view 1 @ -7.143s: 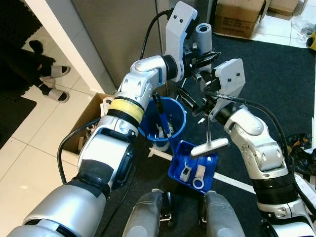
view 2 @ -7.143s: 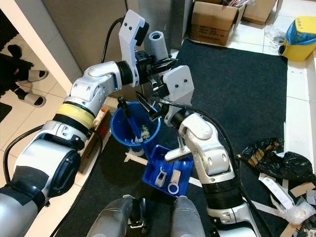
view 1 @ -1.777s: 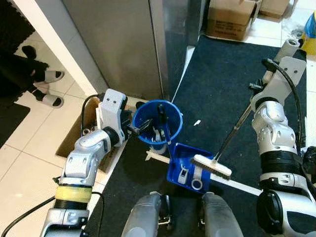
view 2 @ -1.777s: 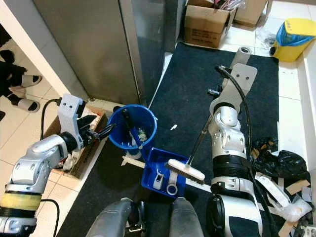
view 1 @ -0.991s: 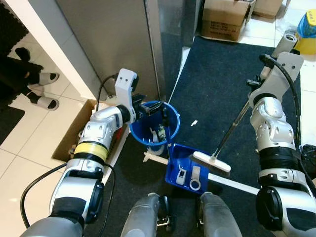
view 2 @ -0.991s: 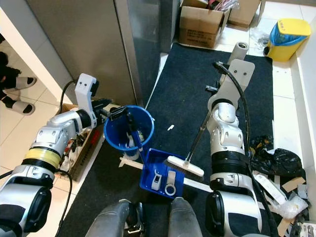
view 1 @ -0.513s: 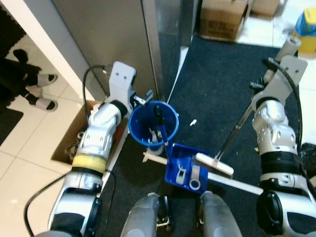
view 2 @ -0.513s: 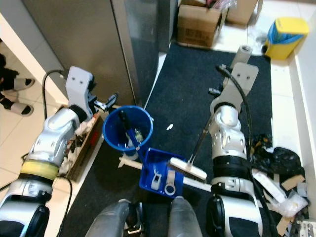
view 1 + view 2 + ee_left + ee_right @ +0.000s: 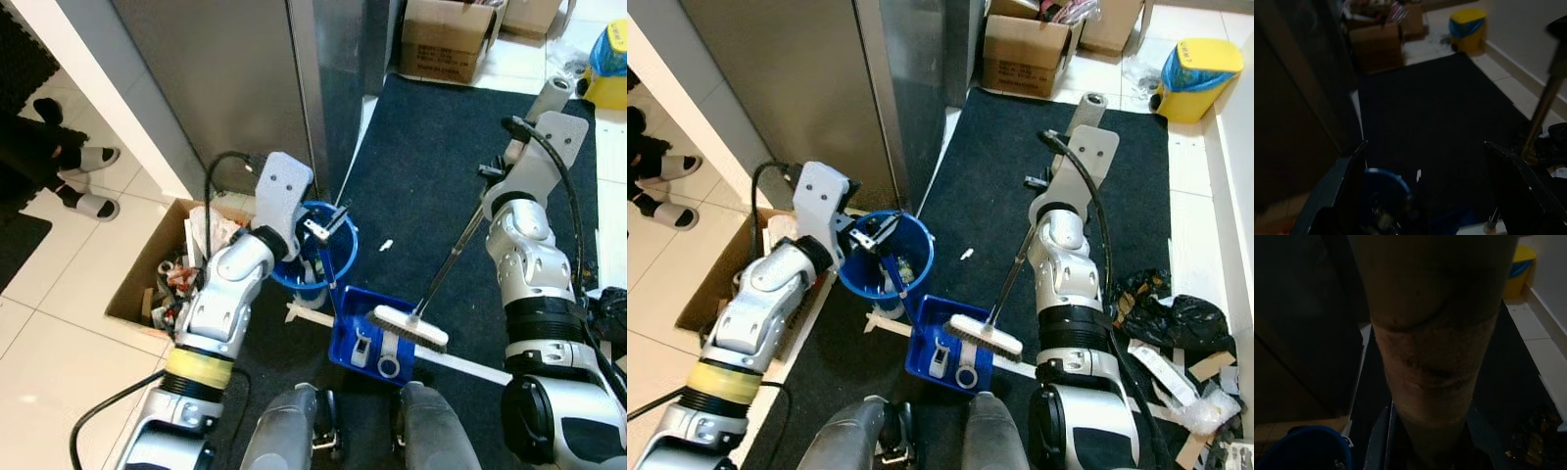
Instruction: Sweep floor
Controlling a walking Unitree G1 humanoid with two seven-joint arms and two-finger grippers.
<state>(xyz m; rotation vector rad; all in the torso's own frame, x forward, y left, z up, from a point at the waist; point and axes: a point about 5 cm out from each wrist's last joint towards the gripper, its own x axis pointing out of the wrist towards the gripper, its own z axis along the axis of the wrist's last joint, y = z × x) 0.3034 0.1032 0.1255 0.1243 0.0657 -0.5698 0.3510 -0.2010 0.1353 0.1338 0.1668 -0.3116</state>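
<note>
My right gripper [image 9: 493, 179] is shut on the long handle of a broom [image 9: 451, 259], held out over the dark mat. In the right wrist view that handle [image 9: 1435, 357] runs close along the fingers. The broom's white brush head [image 9: 409, 328] rests at the far edge of a blue dustpan [image 9: 358, 304] in front of my feet. My left gripper [image 9: 328, 220] hovers open above a blue bucket [image 9: 351, 257], with nothing between its fingers [image 9: 1352, 186]. A small white scrap [image 9: 385, 245] lies on the mat beyond the bucket.
A steel door [image 9: 225, 88] rises behind the bucket. An open cardboard box [image 9: 167, 274] of clutter stands at my left. A black bag and paper litter [image 9: 1166, 313] lie at the right. Cardboard boxes [image 9: 446, 39] and a yellow bin [image 9: 1185, 64] stand beyond the mat [image 9: 421, 127]. A person's slippered feet [image 9: 83, 162] are far left.
My left gripper has swung from the bucket's left side to above its rim, pointing over the mat. The broom stays in my right gripper, its brush head slightly shifted.
</note>
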